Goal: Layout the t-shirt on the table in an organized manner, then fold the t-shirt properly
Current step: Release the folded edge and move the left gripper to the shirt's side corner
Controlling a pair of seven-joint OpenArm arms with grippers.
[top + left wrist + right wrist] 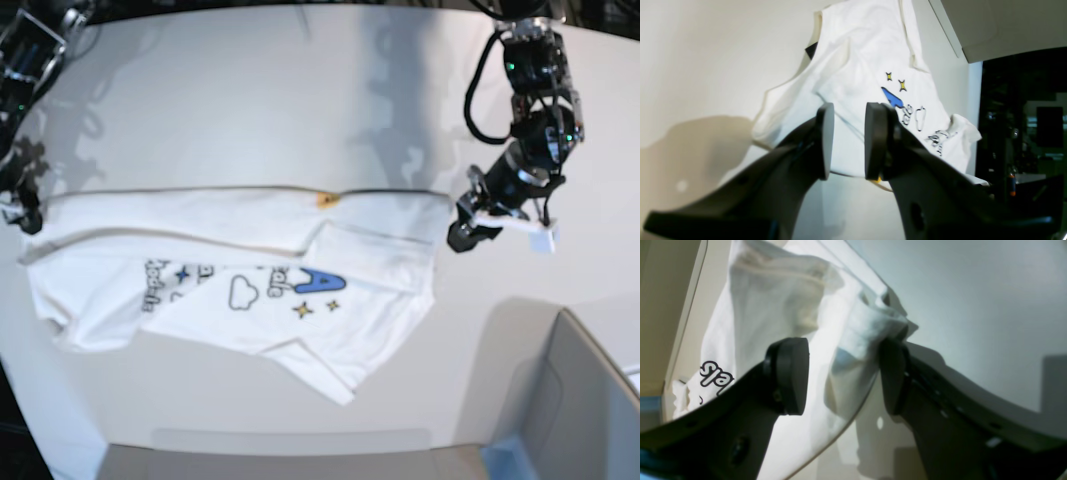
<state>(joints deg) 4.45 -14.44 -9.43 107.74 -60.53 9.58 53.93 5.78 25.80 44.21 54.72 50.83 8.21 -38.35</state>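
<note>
Running off the top edge of the left wrist view: t-shirt (pixel 867 66). Folding over on itself and hiding part of the print in the base view. Partly hidden behind a finger in the right wrist view: black lettering. Sitting nearly out of frame at the base view's left edge: right tool (pixel 22 215); grip unclear there.

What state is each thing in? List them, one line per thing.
White cotton printed t-shirt: lying stretched sideways, partly folded over, print up, lower edge rumpled.
Large white smooth table: bearing the shirt.
Black left pincer: open, empty, at the shirt's edge.
Black right pincer: open wide, empty, above the shirt's corner.
</note>
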